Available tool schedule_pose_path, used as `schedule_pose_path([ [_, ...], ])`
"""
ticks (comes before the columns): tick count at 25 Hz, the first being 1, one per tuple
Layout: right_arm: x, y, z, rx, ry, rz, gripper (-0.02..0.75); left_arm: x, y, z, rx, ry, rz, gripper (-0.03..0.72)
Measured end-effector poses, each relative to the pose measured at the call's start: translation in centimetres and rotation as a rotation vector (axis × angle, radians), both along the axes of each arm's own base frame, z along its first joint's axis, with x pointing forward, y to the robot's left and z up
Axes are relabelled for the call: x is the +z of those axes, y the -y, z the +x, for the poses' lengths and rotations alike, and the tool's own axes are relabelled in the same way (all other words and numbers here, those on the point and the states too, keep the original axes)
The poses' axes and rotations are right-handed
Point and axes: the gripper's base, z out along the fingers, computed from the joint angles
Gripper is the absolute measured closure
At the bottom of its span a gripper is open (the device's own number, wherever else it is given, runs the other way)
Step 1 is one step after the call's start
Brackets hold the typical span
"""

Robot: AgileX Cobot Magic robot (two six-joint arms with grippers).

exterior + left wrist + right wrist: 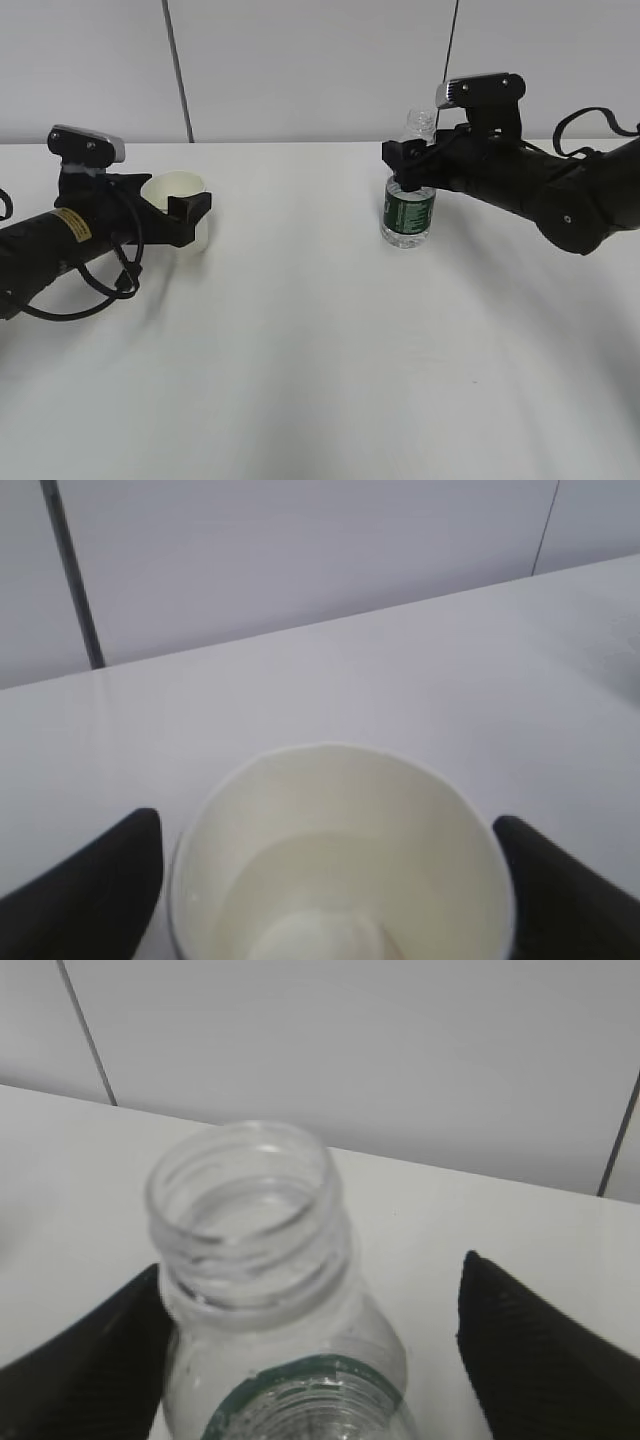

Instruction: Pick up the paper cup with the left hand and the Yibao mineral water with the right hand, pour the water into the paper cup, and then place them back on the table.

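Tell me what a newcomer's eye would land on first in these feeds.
Two black arms reach in from either side of the white table. The left end effector straddles the paper cup at left, fingers apart on both sides. At right, the right end effector brackets the uncapped Yibao mineral water, which stands upright, its open mouth filling the wrist view.

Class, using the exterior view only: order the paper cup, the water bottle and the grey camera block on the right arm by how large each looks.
1. Water bottle, clearly tallest.
2. and 3. Paper cup and the right arm's camera block: too close to rank, since the left gripper hides part of the cup.
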Motion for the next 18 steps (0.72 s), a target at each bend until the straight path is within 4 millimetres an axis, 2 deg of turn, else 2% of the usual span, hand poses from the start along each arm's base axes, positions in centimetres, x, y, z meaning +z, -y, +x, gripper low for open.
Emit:
schedule_pose_path([
  [8,2.7,0.1,-0.3,0.000,0.049,0.003,0.101,2.4,-0.1,0.0,0.007,0.043,0.003,0.097],
  [15,3.9,0.2,-0.6,-0.004,0.067,0.005,0.111,4.3,-0.3,-0.1,0.028,0.060,0.014,0.097],
  [18,5.7,0.2,-0.6,-0.009,0.094,0.005,0.137,5.5,-0.6,-0.1,0.066,0.080,-0.010,0.098],
])
